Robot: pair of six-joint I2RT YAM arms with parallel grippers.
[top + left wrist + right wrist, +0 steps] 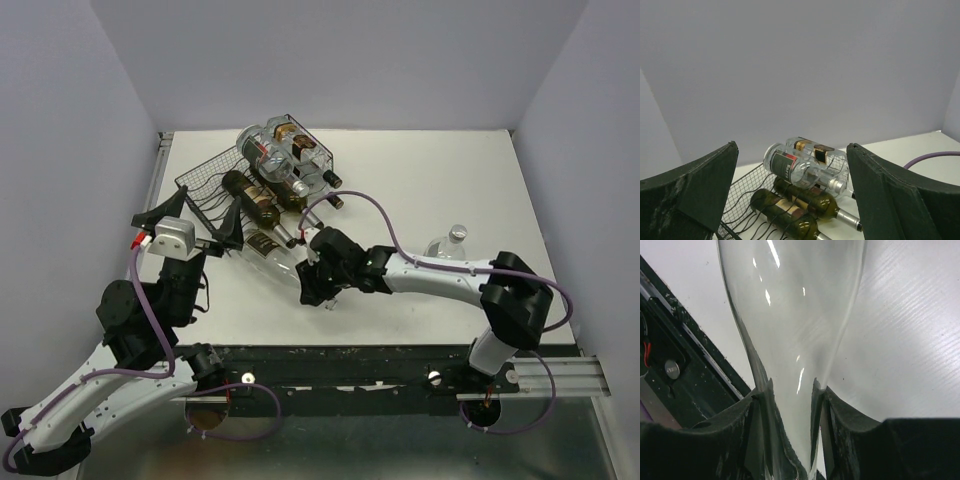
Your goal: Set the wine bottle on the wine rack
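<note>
The black wire wine rack (203, 176) stands at the table's back left with two green bottles (252, 197) low in it and two clear bottles (276, 152) on top. A clear wine bottle (268, 247) with a dark label lies just in front of the rack, its neck pointing near-right. My right gripper (311, 279) is shut on that neck; in the right wrist view the glass (795, 305) fills the gap of the right gripper (791, 387). My left gripper (193, 218) hangs open and empty at the rack's near-left side, and the left wrist view looks between the left gripper (791, 145) fingers at the rack (742, 192).
Another clear bottle (448, 245) stands upright at the right, close behind my right forearm. A purple cable (380, 215) loops over the table middle. The table's dark front rail (675, 355) runs in front of the held bottle. Grey walls enclose three sides.
</note>
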